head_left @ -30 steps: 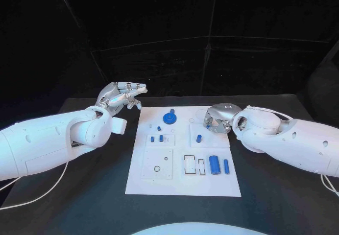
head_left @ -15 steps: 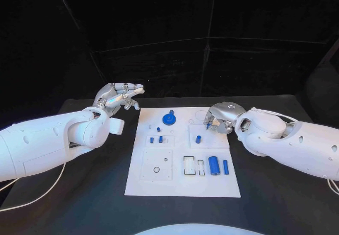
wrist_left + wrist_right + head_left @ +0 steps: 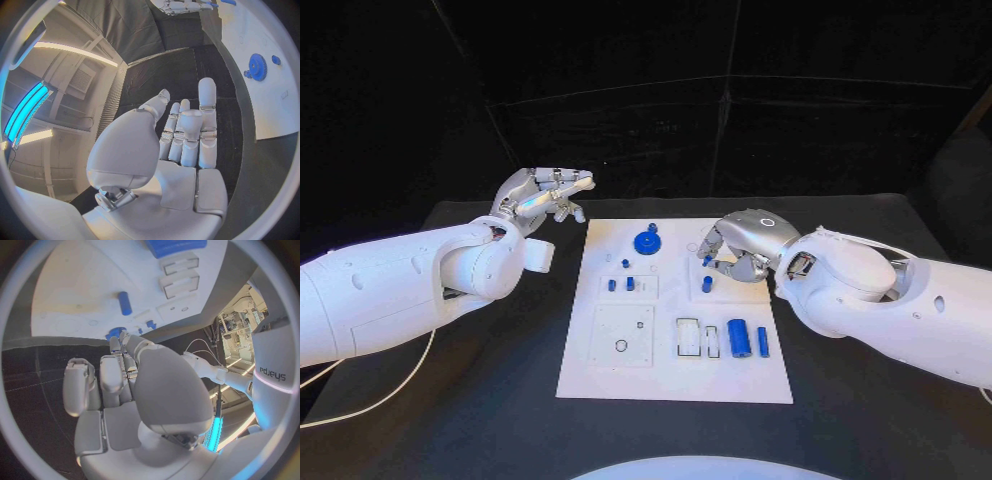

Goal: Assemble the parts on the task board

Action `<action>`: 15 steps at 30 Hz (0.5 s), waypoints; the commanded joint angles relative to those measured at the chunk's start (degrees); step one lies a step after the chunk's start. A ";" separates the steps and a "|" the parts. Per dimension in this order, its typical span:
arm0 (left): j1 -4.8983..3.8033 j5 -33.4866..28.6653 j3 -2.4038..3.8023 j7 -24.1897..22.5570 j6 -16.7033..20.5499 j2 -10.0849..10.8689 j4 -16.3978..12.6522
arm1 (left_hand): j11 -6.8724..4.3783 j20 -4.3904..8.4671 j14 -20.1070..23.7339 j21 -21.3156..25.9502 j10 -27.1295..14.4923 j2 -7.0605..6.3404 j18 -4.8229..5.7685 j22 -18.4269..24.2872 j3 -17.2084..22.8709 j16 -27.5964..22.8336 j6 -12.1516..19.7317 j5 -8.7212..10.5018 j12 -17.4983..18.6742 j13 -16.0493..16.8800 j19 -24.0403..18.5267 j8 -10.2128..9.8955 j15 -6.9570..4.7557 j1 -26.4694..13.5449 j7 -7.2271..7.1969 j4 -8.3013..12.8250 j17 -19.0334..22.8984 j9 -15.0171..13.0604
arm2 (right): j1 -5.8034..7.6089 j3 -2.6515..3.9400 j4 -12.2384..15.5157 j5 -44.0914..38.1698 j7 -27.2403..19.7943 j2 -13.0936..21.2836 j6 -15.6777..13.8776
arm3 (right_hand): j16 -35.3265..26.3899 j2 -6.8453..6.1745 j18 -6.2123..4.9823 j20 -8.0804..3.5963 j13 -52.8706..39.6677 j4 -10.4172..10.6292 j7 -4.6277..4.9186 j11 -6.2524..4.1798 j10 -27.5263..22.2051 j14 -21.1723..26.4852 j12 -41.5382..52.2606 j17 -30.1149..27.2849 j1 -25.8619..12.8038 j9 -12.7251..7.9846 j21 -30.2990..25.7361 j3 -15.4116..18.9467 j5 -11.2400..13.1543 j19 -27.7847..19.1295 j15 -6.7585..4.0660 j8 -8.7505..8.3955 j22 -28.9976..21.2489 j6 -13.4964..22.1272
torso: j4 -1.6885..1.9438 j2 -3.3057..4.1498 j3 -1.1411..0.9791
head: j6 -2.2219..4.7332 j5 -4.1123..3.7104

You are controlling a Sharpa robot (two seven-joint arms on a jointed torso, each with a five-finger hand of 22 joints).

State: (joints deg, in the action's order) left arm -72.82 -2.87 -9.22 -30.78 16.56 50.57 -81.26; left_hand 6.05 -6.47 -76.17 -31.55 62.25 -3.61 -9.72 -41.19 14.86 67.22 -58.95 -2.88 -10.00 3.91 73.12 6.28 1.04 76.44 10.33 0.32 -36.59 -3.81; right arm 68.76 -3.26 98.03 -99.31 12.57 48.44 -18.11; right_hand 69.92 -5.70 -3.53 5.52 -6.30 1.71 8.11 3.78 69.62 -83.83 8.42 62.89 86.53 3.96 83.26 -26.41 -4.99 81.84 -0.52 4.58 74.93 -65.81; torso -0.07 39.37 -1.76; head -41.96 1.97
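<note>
The white rectangular task board (image 3: 674,345) lies at the middle of the black table (image 3: 473,400), carrying small blue parts. A blue gear-shaped part (image 3: 646,241) sits near the board's far edge; a thick blue cylinder (image 3: 737,335) and a thin blue pin (image 3: 762,340) lie side by side toward its near right corner. The left hand (image 3: 545,194) is raised beyond the board's far left corner, fingers loosely apart, holding nothing. The right hand (image 3: 737,247) hovers over the board's far right area, fingers curled in; it grips a small blue peg.
</note>
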 commanded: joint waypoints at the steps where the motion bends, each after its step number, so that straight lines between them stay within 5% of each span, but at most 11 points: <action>1: -0.08 -0.20 0.04 -0.63 -0.68 -0.23 0.06 | 0.24 -0.16 0.50 0.27 0.02 0.18 -0.74 0.08 -0.24 -0.38 0.43 -0.22 -0.36 -0.09 -0.24 -0.14 0.01 0.23 0.10 0.06 0.05 0.07 | 0.10 0.06 1.51 0.62 -0.73 -0.92 -2.45 | 0.26 0.06 0.77 -0.02 -0.07 -0.08 0.11 0.18 0.37 -2.14 -0.14 0.06 -0.46 0.04 0.37 -0.26 -0.08 0.32 -0.20 -0.38 3.83 -0.27 | 0.06 0.03 0.01 | -0.12 0.45; 9: -0.08 -0.20 0.04 -0.65 -0.89 -0.79 0.03 | 0.24 -0.16 0.51 0.27 0.01 0.17 -0.74 0.09 -0.25 -0.38 0.44 -0.22 -0.36 -0.09 -0.24 -0.14 0.02 0.24 0.10 0.06 0.06 0.07 | -0.10 -0.01 1.23 1.23 -2.02 -6.13 -0.84 | 0.32 0.01 0.77 0.01 -0.06 -0.37 0.18 0.24 0.32 -2.13 -0.25 0.02 -0.66 0.02 0.40 -0.60 -0.28 0.31 -0.16 -0.47 3.85 -0.17 | -0.05 0.03 0.07 | -1.06 2.18; 15: -0.08 -0.20 0.04 -0.64 -0.99 -1.14 -0.13 | 0.26 -0.17 0.52 0.31 -0.04 0.16 -0.74 0.12 -0.27 -0.40 0.50 -0.22 -0.36 -0.10 -0.23 -0.14 0.03 0.25 0.12 0.06 0.09 0.06 | -2.29 -0.09 -0.39 1.45 -2.83 -9.48 0.57 | 0.31 0.05 0.77 0.02 -0.06 -0.54 0.21 0.27 0.30 -2.11 -0.31 -0.07 -0.73 0.01 0.40 -0.81 -0.39 0.29 -0.14 -0.51 3.85 -0.11 | 0.02 0.03 0.11 | -1.64 3.09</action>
State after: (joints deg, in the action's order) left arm -72.82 -2.89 -9.22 -30.78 16.38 49.49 -81.28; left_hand 6.05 -6.46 -76.17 -31.55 62.24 -3.61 -9.70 -41.12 14.86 67.01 -58.75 -2.88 -10.00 3.86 73.12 6.28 1.04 76.44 10.53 0.32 -36.60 -3.81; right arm 66.59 -3.40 97.90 -98.23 11.05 39.15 -18.49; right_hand 69.92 -5.71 -3.54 5.52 -6.29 1.15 8.10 3.79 69.60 -83.84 8.31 62.89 86.54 3.94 83.58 -26.96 -5.02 81.83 -0.52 4.26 74.92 -65.80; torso -0.03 39.41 -1.66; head -43.36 4.66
